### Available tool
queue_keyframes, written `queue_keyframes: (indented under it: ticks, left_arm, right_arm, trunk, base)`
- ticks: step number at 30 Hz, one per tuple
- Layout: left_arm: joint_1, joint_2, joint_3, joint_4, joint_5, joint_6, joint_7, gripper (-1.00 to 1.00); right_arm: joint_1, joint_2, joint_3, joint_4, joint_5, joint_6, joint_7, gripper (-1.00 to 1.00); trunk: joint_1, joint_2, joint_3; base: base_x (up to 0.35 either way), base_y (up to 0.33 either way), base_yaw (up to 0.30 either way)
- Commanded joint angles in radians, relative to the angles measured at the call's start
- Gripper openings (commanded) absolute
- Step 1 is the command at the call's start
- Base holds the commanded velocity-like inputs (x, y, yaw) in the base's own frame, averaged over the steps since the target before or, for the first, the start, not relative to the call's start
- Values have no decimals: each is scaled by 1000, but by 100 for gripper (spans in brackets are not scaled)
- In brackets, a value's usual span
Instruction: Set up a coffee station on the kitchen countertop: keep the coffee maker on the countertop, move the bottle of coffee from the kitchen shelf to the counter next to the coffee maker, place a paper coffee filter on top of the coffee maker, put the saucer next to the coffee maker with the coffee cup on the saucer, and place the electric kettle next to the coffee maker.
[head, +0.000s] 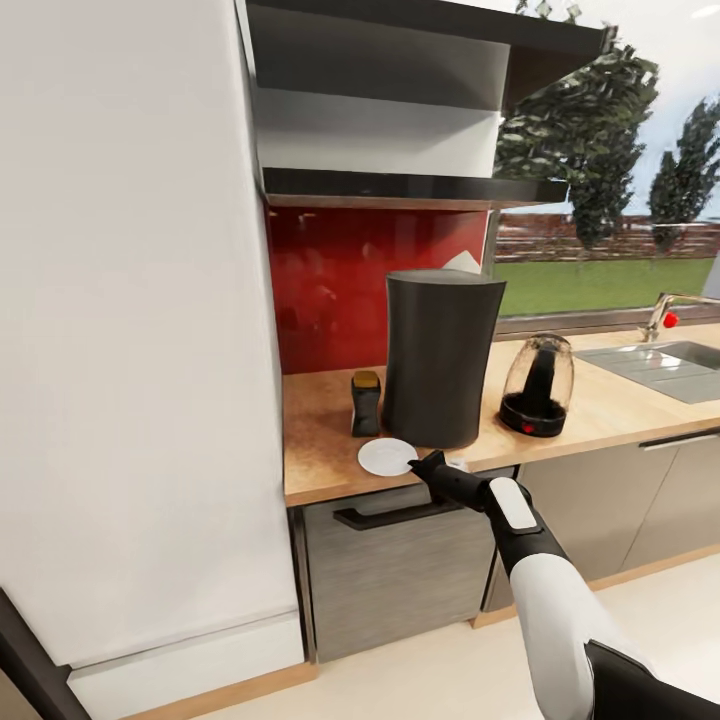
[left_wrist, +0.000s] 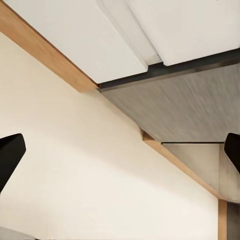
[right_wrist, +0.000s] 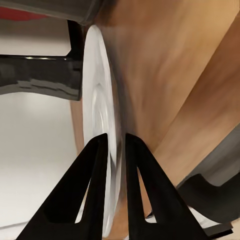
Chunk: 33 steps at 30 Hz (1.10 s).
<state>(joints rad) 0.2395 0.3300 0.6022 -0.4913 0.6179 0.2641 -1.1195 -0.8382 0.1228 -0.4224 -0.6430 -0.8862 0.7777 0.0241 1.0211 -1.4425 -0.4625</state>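
Observation:
The tall dark coffee maker stands on the kitchen countertop. A white pointed paper coffee filter peeks over its top. The bottle of coffee stands just to its left and the glass electric kettle to its right. The white saucer lies flat near the front edge. My right gripper is shut on the rim of the saucer, one finger on each face. A small white bit beside it is unclear, so the coffee cup cannot be made out. The left gripper is open over the floor.
The black kitchen shelf hangs above the coffee maker. A tall white cabinet bounds the counter on the left. A sink with a faucet lies to the right. A grey drawer front sits under the counter.

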Motion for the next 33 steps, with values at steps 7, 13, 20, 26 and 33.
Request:
queue_keyframes:
  ticks: [7,13,20,26,33]
  left_arm:
    - [0,0,-1,-1,6,10,-2,100]
    - [0,0,-1,-1,6,10,-2,100]
    - [0,1,-1,-1,7,10,-1,100]
    - [0,1,-1,-1,6,10,-1,100]
    - [1,1,-2,-4,6,10,0,100]
  right_arm:
    - [-1,1,-7,0,15,6,4,-100]
    - [-1,1,-7,0,15,6,4,-100]
    - [-1,1,-7,0,15,7,4,-100]
    - [-1,1,-7,0,15,6,4,-100]
    - [-1,1,-8,2,15,6,4,-100]
  trunk:
    - [0,-1,-1]
    - [0,-1,-1]
    - [0,-1,-1]
    - [0,-1,-1]
    - [0,-1,-1]
  base:
    - [68,56,0]
    - [14,11,0]
    - [1,0,0]
    - [0,0,0]
    - [0,0,0]
